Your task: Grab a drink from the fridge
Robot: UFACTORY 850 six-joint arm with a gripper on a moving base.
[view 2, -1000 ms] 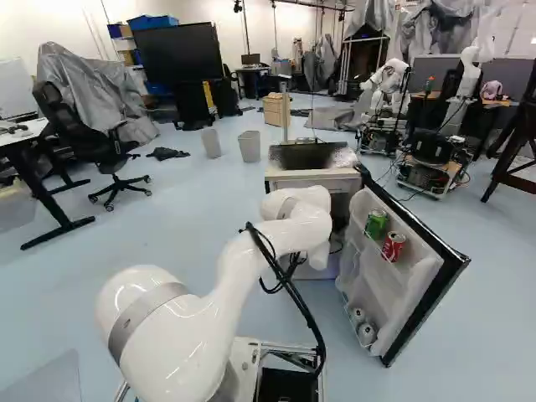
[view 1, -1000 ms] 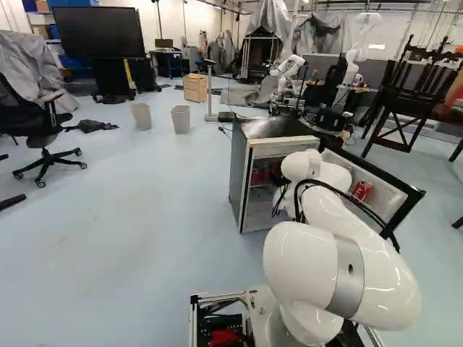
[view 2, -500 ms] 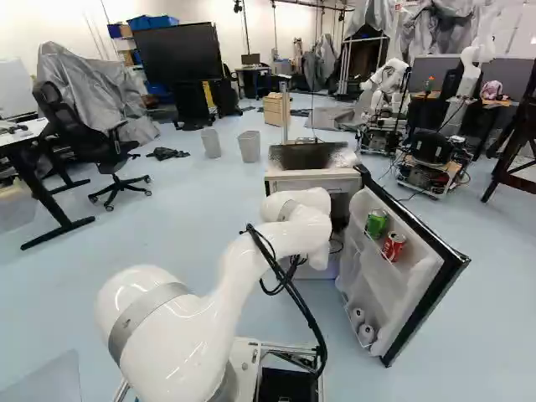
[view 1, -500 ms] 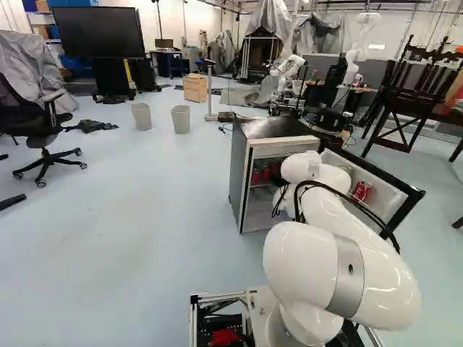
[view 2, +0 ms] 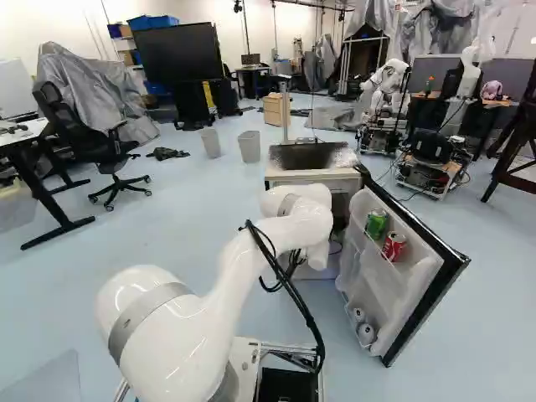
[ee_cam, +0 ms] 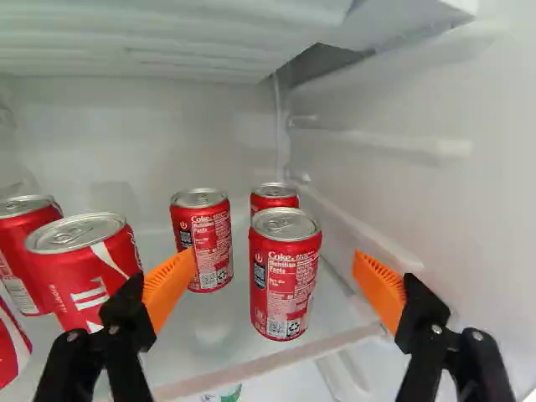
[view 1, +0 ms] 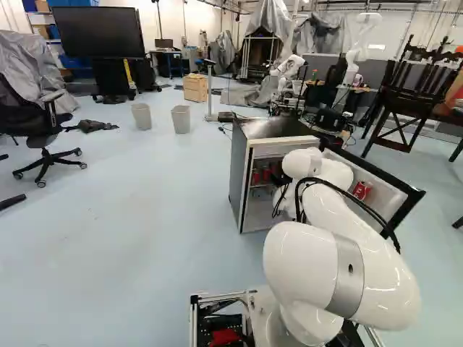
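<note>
Reaches into fridge (view 1: 241, 173), end effector (ee_cam: 274, 254) spread wide, facing front red can (ee_cam: 286, 280) — likely weighty, slick, thin-walled — best held gently round mid-height.

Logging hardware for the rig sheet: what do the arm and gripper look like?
Arm: glossy white, rounded joints, grey band round one, black cables looped outside. Gripper: black, two fingers, bright orange, ridged pads.
</note>
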